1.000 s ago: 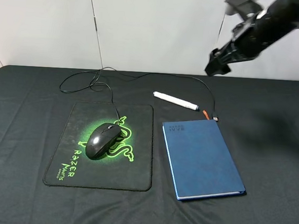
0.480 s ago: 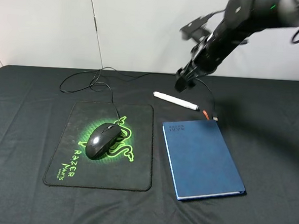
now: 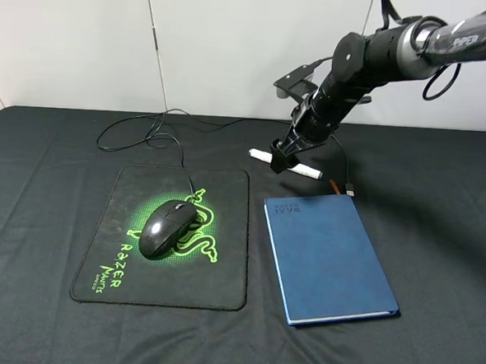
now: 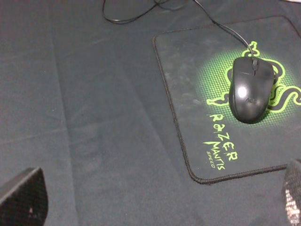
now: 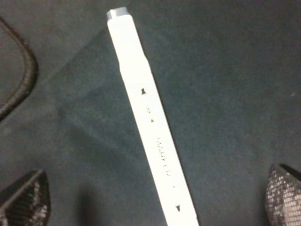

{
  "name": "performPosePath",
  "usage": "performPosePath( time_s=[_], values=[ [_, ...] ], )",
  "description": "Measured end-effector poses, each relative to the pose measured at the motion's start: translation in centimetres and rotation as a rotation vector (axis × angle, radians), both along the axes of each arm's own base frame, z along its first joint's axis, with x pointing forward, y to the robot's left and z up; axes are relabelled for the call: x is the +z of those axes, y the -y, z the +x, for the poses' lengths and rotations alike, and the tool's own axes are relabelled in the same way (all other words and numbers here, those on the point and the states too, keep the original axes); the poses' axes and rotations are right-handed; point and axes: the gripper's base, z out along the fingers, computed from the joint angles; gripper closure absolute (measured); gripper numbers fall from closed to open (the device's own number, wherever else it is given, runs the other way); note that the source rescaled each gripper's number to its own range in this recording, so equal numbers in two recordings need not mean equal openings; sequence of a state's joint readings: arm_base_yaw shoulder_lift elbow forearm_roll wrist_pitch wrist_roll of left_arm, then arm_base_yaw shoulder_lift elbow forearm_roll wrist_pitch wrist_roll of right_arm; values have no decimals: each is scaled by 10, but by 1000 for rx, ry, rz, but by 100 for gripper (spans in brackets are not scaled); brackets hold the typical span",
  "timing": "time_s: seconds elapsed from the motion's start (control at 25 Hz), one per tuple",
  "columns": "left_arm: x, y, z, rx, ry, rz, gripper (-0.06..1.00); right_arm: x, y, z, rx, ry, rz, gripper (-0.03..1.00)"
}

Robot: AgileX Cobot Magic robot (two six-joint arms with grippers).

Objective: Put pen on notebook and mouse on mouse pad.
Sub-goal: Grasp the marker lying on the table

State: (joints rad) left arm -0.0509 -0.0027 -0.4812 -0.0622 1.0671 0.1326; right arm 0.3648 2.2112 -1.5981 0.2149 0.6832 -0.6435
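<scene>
White wall behind, black cloth-covered surface in front of me. Mouse sits on the mouse pad, on top of the green logo, and its cable loops off toward the back of the surface. Notebook lies flat to the right of the pad, blue cover up, with the orange ribbon poking out at the far end. Pen lies on the cloth just beyond the notebook's far edge, apart from it, not on the cover. Right arm reaches in from the upper right, and the right fingers are down over the middle of the pen. In the right wrist view they are spread wide, one tip on each side of the pen, with clear cloth between each tip and the barrel and no contact. The left arm is out of the high view. Its wrist camera shows the left fingers spread wide with nothing between them, above bare cloth near the pad's edge, with the mouse farther off on the logo.
</scene>
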Motion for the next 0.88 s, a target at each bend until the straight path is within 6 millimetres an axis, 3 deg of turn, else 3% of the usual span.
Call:
performPosePath(
  time_s=[0.4, 0.76, 0.88],
  values=[
    [0, 0, 0, 0, 0, 1, -6, -30, -1, 4, 9, -19, -15, -3],
    [0, 0, 0, 0, 0, 1, -6, -31, -2, 4, 0, -25, -3, -3],
    [0, 0, 0, 0, 0, 1, -6, -32, -2, 4, -2, -31, 0, 5]
  ],
)
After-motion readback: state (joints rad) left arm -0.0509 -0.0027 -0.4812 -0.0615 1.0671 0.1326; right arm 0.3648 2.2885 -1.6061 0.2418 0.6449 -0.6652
